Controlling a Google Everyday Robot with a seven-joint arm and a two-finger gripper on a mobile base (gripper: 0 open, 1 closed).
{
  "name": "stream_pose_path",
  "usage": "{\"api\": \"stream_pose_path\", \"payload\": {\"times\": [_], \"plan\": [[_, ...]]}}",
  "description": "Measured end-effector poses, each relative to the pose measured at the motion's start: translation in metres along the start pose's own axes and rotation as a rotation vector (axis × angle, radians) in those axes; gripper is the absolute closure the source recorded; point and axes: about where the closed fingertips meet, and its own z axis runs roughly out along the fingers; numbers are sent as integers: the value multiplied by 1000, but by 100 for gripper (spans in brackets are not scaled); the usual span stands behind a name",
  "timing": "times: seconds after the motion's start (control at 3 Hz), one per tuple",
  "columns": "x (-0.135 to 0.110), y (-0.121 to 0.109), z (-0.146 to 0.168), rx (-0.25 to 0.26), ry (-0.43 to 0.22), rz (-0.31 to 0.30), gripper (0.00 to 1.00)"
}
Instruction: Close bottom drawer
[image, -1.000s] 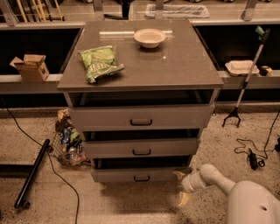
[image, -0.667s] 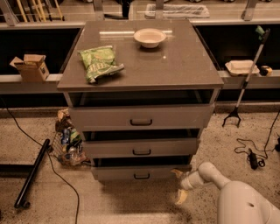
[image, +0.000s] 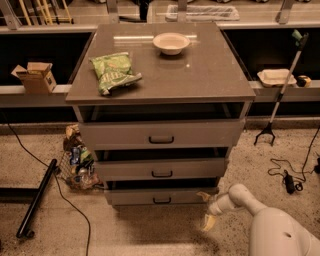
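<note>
The bottom drawer (image: 161, 196) is the lowest of three in the grey cabinet (image: 165, 80). Its shallow grey front with a small dark bar handle (image: 162, 200) stands out a little from the cabinet, with a dark gap above it. My gripper (image: 207, 210) is at the end of the white arm (image: 260, 220), low at the right, just off the drawer front's right end. Its two pale fingers are spread apart, one (image: 204, 196) near the drawer's right corner and one (image: 208, 223) pointing at the floor. It holds nothing.
A green chip bag (image: 113, 71) and a white bowl (image: 171, 43) sit on the cabinet top. A basket of trash (image: 77, 165) stands left of the cabinet, with a black bar (image: 37, 197) and cables on the floor. A grabber tool (image: 280, 95) leans at the right.
The arm has shifted slightly left and forward, bringing the gripper a bit closer to the drawer's right end. The drawer front has moved in slightly.
</note>
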Motion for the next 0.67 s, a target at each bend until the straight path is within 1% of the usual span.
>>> {"api": "stream_pose_path", "payload": {"times": [0.33,0.67], "plan": [[-1,-5,-3,13,-12,-3,14],[1,-10,-4,21,-27,3,13]]}}
